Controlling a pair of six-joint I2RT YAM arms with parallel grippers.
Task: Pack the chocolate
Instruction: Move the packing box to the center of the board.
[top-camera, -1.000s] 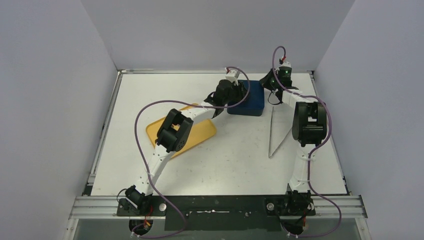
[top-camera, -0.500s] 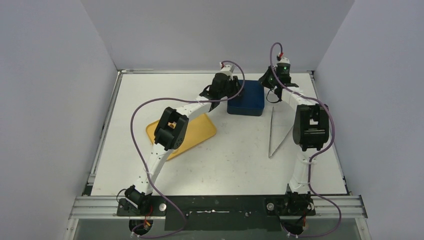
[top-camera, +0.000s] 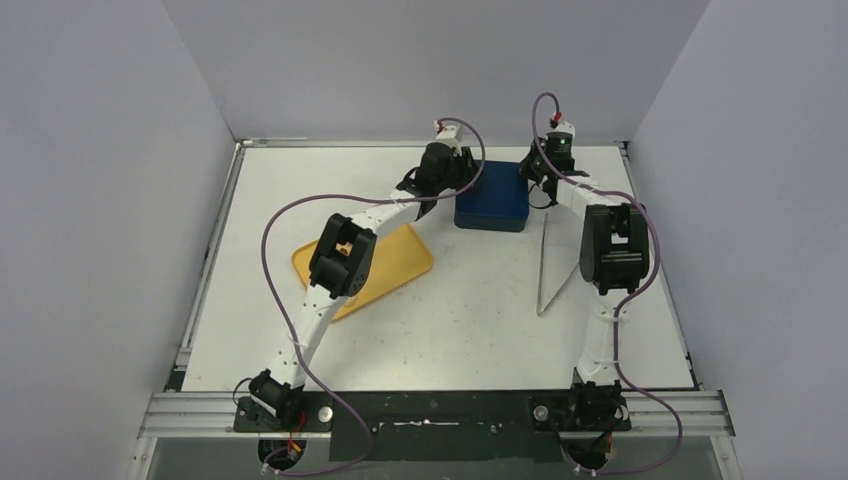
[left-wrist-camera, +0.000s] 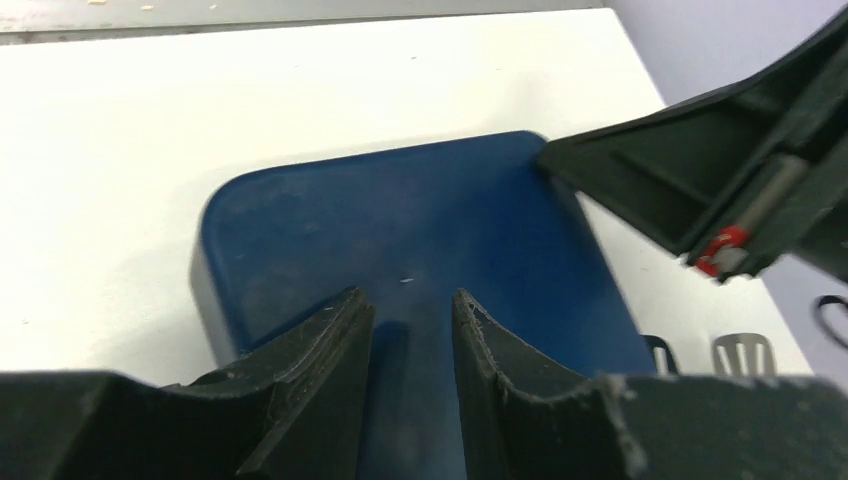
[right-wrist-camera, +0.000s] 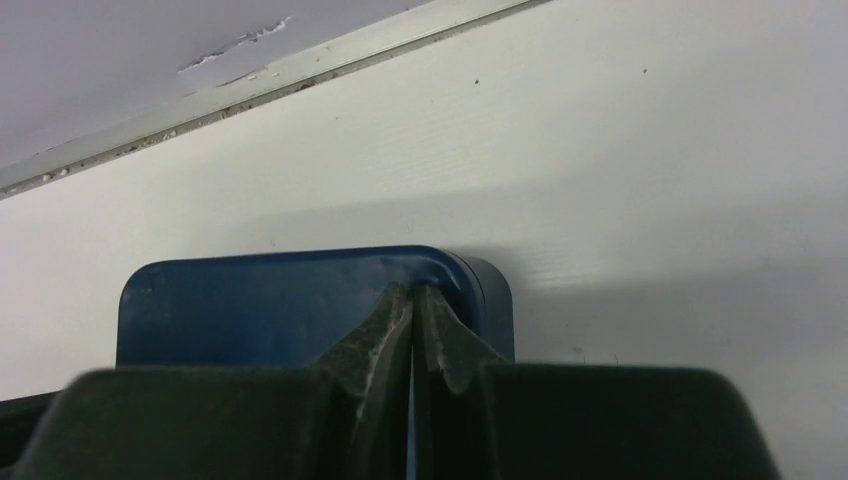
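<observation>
One dark blue box (top-camera: 500, 200), a smooth, matte block with rounded corners and a flat lid on top, sits near the tabletop's (top-camera: 460, 320) far edge, right of centre. The left claw (left-wrist-camera: 408, 298) hangs over the left part of the lid. Its two scuffed black fingers are slightly spread, and only blue lid shows between them. The right claw (right-wrist-camera: 413, 292) is pressed together with nothing in it, its tips at the box's far right corner. One glossy yellow tray (top-camera: 395, 262), a rounded rectangle, lies left of centre, partly under the left arm. One pair of thin metal tongs (top-camera: 542, 265) lies in a narrow V near the right edge. No chocolate can be seen in any view.
</observation>
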